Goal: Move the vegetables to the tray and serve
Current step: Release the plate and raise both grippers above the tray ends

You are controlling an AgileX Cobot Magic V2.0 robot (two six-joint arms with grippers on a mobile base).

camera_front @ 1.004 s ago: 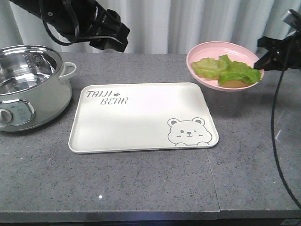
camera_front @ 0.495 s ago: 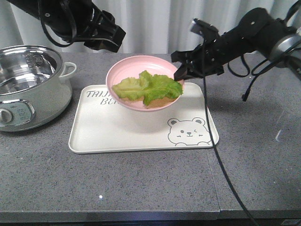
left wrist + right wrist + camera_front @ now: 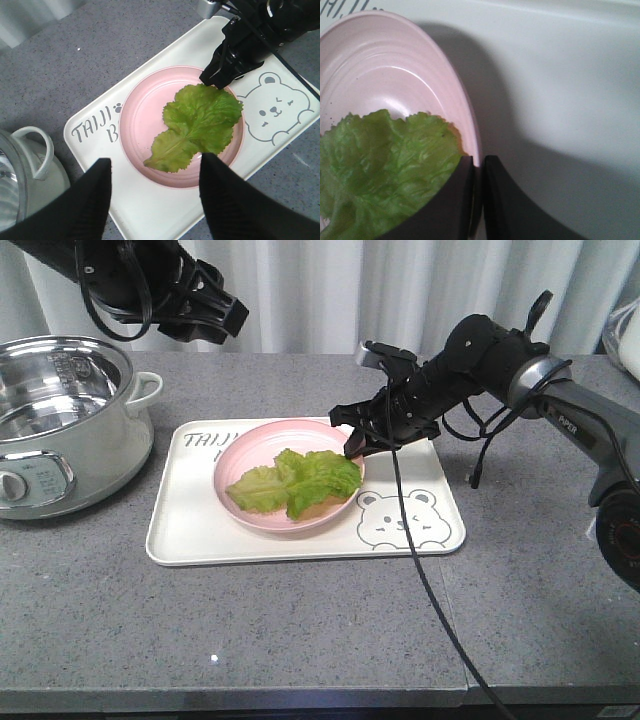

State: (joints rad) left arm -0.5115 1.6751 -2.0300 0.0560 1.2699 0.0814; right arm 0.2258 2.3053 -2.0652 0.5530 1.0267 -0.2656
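The vegetables, crinkly green lettuce leaves, lie in a round pink plate at the middle of the cream tray. I cannot tell whether the plate rests on the tray or hangs just above it. My right gripper is shut on the plate's right rim, its tips pinching the edge beside the lettuce. My left gripper hangs open high above the tray's near-left part, holding nothing.
A steel electric pot stands left of the tray, close to its left edge. The right arm's black cable drapes across the tray's bear drawing to the table front. White curtains hang behind.
The right gripper carried the pink plate with lettuce from the back right over the tray, then lowered it to the tray's middle. The left arm drifted slightly left.
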